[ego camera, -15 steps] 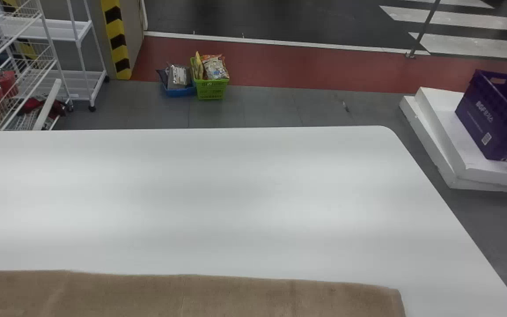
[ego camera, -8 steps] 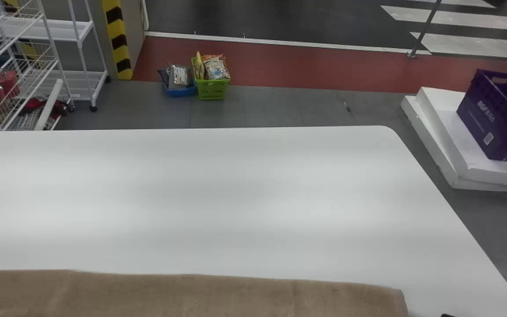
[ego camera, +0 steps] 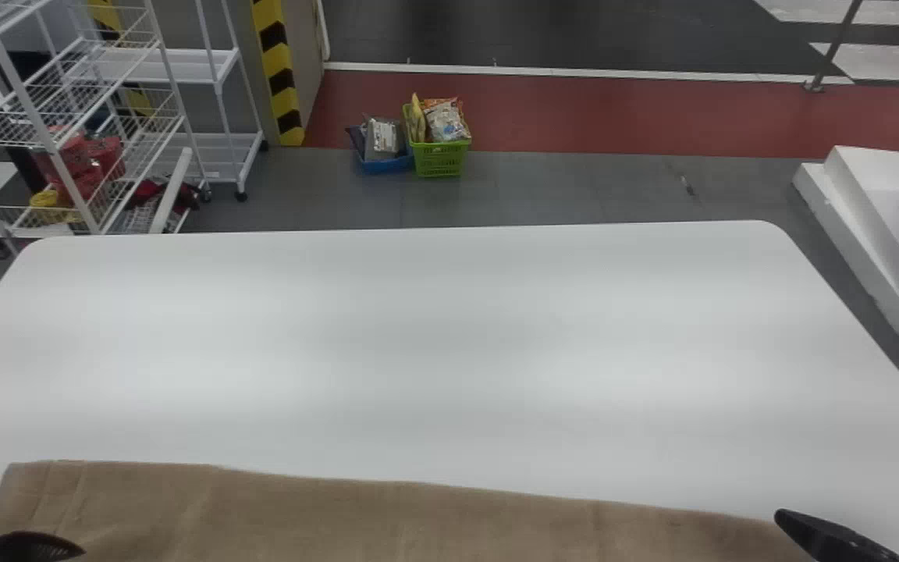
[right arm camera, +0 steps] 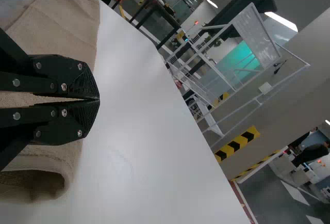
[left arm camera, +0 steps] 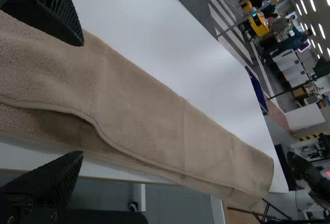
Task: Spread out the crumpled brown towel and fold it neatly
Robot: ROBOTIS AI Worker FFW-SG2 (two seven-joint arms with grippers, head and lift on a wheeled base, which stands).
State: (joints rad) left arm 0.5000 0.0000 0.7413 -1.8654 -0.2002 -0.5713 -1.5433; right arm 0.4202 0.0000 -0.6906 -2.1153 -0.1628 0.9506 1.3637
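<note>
The brown towel (ego camera: 387, 519) lies as a long folded strip along the head view's bottom edge, its far edge fairly straight. My left gripper (ego camera: 24, 546) is over the towel's left end; my right gripper (ego camera: 832, 537) is at its right end. In the left wrist view, the left gripper (left arm camera: 81, 97) is open above the towel (left arm camera: 149, 100), whose layers lie loosely with a wavy hem. In the right wrist view, the right gripper (right arm camera: 98, 100) has its fingers together over the towel (right arm camera: 67, 22); a rounded fold opens beside it.
The white table (ego camera: 434, 351) stretches beyond the towel. Past its far edge are a wire rack (ego camera: 67, 117), a green basket (ego camera: 440, 156) and a blue basket (ego camera: 385, 164) on the floor. White slabs (ego camera: 871, 234) stand off the right side.
The head view has swung left, showing the table's left corner and more of the towel's left end. Both grippers have come into it at the bottom edge; the towel looks unchanged.
</note>
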